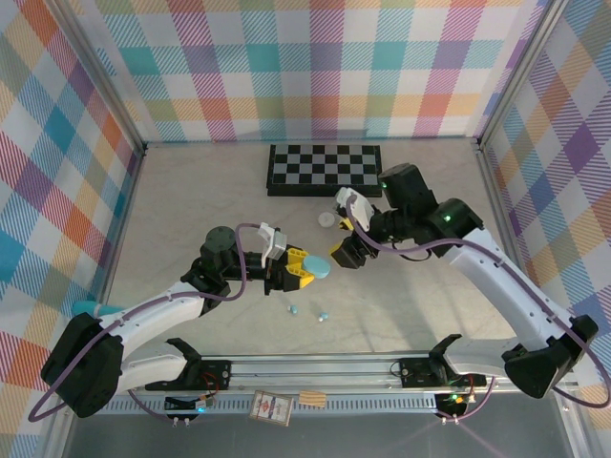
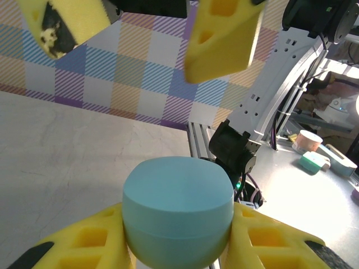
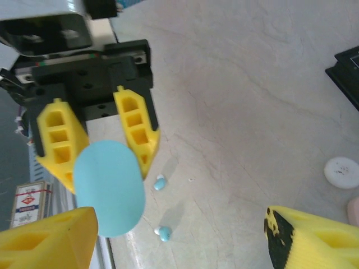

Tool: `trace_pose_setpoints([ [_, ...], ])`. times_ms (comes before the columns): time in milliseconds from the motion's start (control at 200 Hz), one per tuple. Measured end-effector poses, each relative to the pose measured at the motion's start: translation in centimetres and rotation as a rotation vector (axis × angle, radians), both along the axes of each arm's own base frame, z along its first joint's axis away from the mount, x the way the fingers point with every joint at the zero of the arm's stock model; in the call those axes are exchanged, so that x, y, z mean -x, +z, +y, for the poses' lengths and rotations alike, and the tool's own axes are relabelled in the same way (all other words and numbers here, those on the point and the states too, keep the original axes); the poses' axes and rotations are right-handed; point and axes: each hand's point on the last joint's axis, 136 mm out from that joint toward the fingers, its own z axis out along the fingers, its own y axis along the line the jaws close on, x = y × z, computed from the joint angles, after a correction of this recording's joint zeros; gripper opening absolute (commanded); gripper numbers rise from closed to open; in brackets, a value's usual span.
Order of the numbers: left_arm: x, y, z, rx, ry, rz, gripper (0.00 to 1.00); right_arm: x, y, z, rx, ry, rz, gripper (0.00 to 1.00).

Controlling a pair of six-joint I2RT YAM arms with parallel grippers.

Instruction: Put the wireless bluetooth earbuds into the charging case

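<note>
My left gripper (image 1: 304,271) is shut on a closed teal charging case (image 1: 317,268), held above the table; the case (image 2: 178,210) sits squeezed between the yellow fingers (image 2: 84,246). In the right wrist view the same teal case (image 3: 109,186) shows between the left gripper's fingers (image 3: 138,126). My right gripper (image 1: 344,250) stands open just right of the case, its yellow fingers (image 3: 47,241) wide apart with nothing between them. Two teal earbuds (image 3: 160,182) (image 3: 164,233) lie on the table below; from above they show as small teal buds (image 1: 294,310) (image 1: 324,316).
A black-and-white checkerboard (image 1: 325,169) lies at the back of the table. A white round case (image 3: 342,172) and a pink object (image 3: 353,212) lie to the right; from above the white case (image 1: 327,219) sits near the right gripper. A metal rail (image 1: 315,367) runs along the front edge.
</note>
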Motion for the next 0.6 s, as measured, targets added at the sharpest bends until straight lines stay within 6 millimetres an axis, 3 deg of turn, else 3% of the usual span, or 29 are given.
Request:
trace_pose_setpoints([
  [180,0.0,0.3,0.0,0.010,0.001,-0.008,0.25,1.3,0.6,0.4,-0.061,0.059,0.005,0.82],
  [420,0.0,0.8,0.0,0.027,0.001,-0.013,0.25,2.5,-1.4,1.8,-0.047,0.127,0.025,0.84],
  [600,0.0,0.9,0.0,0.029,0.001,-0.005,0.25,2.2,-2.0,2.7,-0.042,0.141,0.023,0.84],
])
